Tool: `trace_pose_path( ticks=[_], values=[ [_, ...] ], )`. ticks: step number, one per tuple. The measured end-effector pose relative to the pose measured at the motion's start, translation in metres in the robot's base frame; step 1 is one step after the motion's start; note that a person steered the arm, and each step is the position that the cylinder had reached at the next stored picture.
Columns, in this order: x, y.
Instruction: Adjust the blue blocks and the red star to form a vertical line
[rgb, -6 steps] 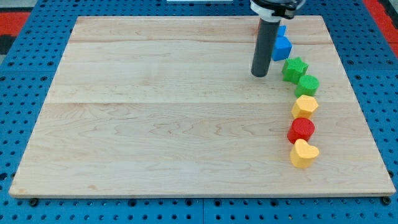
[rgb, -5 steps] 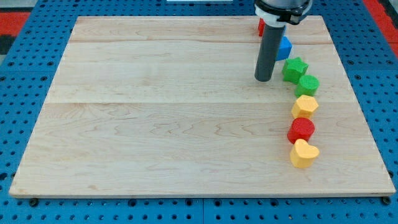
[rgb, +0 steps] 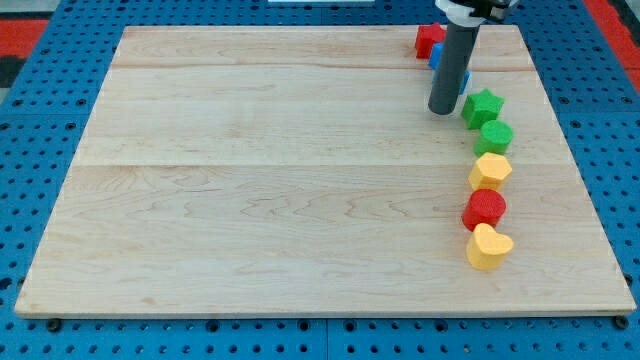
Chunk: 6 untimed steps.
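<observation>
My tip (rgb: 443, 110) rests on the wooden board (rgb: 250, 180) near the view's top right, just left of the green star (rgb: 483, 105). The rod rises from it and covers most of the blue blocks (rgb: 437, 52); only slivers of blue show beside the rod, and their shapes cannot be made out. The red star (rgb: 429, 39) lies at the board's top edge, up and left of the rod, touching the blue.
Below the green star a column runs down the board's right side: a green block (rgb: 495, 136), a yellow block (rgb: 490, 170), a red block (rgb: 485, 208) and a yellow heart (rgb: 488, 247). The board's right edge is close by.
My tip has moved right and slightly up, from left of the blue blocks to beside the green star. The rod now hides the blue blocks, and the red star shows more.
</observation>
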<state>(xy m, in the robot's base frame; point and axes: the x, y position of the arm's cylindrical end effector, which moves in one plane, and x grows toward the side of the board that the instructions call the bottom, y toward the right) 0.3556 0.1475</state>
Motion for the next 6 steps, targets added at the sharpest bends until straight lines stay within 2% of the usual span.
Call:
trace_pose_path(
  ticks=[3, 5, 6],
  values=[
    [-0.003, -0.008],
    [-0.040, -0.050],
    [-0.047, -0.047]
  ],
)
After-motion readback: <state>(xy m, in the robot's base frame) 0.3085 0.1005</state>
